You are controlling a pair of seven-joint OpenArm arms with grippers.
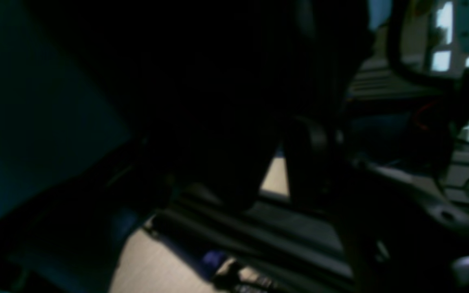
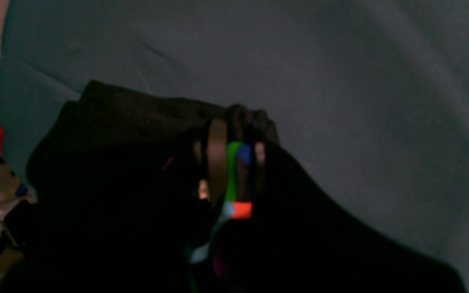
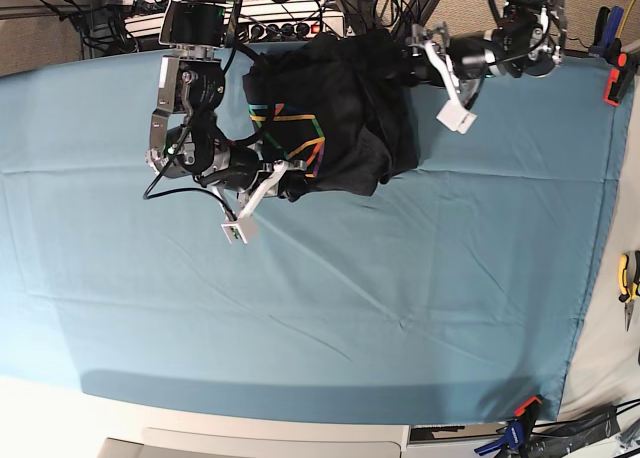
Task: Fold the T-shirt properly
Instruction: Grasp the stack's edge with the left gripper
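T-shirt (image 3: 335, 113) lies bunched at the far edge of the cloth (image 3: 330, 308), the right gripper (image 3: 283, 176) clamped on its printed edge, the left gripper (image 3: 415, 50) at the opposite side, grip unclear; uneven pulling could bunch it further.

1. The teal table cloth (image 3: 330, 308) lies bare across the whole lower and middle frame of the base view; a gripper could pass freely there.
2. The T-shirt (image 3: 345, 118) is bunched at upper centre, blocking that patch.
3. The right gripper (image 3: 285, 183) presses against its lower left edge, the left gripper (image 3: 415, 58) against its upper right.
4. Cables and boxes (image 3: 290, 18) crowd the top edge.
5. Clamps (image 3: 618, 78) stand at the upper right corner.
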